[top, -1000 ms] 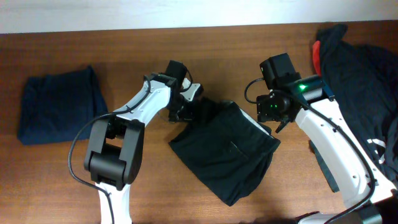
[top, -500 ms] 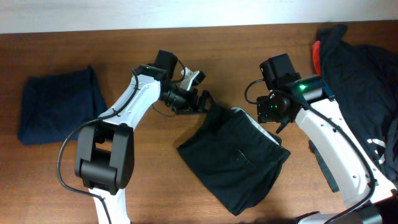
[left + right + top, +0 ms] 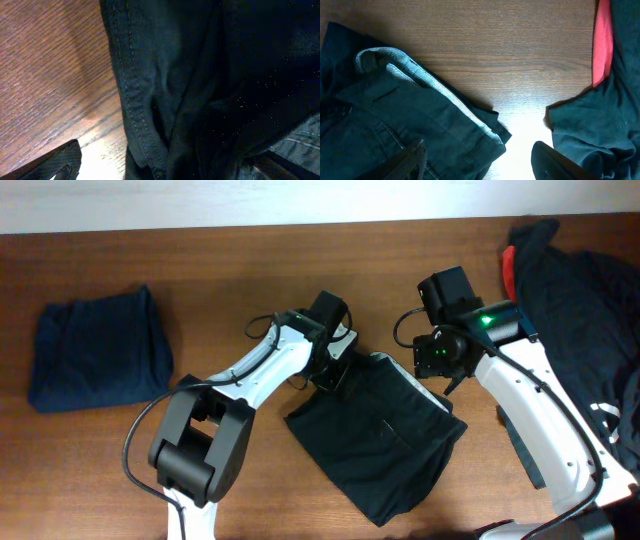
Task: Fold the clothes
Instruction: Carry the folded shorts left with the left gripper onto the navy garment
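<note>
One black garment (image 3: 375, 435) lies mostly flat in the middle of the brown wooden table (image 3: 200, 260). The left gripper (image 3: 333, 370) reaches down onto its far left corner, with its fingers spread wide and cloth between them. The right gripper (image 3: 438, 358) hangs by its far right corner, fingers apart, holding nothing. Well to its left lies one folded dark blue garment (image 3: 95, 350). To its right sits one heap of black clothes (image 3: 585, 310) with one red piece (image 3: 508, 260).
</note>
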Action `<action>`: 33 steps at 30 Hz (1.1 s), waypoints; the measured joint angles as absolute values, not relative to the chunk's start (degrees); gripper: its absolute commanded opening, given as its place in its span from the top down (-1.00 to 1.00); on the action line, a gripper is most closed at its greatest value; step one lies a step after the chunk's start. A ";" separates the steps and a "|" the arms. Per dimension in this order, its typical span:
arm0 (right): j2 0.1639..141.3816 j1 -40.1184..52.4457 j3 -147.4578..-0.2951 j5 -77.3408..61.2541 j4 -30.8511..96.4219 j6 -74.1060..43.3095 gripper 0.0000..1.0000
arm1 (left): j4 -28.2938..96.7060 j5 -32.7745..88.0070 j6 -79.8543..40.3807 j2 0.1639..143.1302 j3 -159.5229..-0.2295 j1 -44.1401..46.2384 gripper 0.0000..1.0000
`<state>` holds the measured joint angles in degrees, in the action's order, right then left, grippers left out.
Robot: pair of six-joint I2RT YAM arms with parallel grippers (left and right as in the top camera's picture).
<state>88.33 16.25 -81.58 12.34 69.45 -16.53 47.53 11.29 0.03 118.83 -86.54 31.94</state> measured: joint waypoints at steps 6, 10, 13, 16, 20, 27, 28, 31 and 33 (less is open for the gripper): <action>88.33 16.25 -81.58 12.34 69.47 -16.51 -0.41 | 47.13 21.08 -0.91 121.82 -86.63 32.03 0.51; 88.33 16.25 -81.58 12.34 69.45 -16.49 -0.43 | 47.53 24.67 -1.15 122.21 -86.56 32.01 0.99; 88.33 16.25 -81.58 12.34 69.49 -16.51 -0.43 | 52.73 22.04 -1.15 122.19 -88.27 29.12 1.00; 88.33 16.25 -81.58 12.32 69.67 -16.51 -0.43 | 60.71 7.25 -1.13 117.36 -93.78 16.40 1.00; 88.33 16.25 -81.58 12.14 69.67 -16.47 -0.43 | 63.22 -15.16 1.37 105.75 -103.48 1.78 0.99; 88.33 16.25 -81.58 12.12 70.08 -16.49 -0.43 | 51.79 -22.50 7.77 104.81 -104.90 -12.73 0.99; 88.33 16.25 -81.58 12.12 70.11 -16.51 -0.43 | 51.75 -22.00 7.77 105.01 -104.90 -13.93 0.86; 88.33 16.25 -81.58 12.12 70.50 -16.53 -0.43 | 51.40 -21.26 7.97 108.05 -104.90 -17.30 0.36; 88.33 16.25 -81.58 12.12 70.50 -16.53 -0.57 | 51.35 -21.28 8.14 110.17 -104.90 -19.86 -0.98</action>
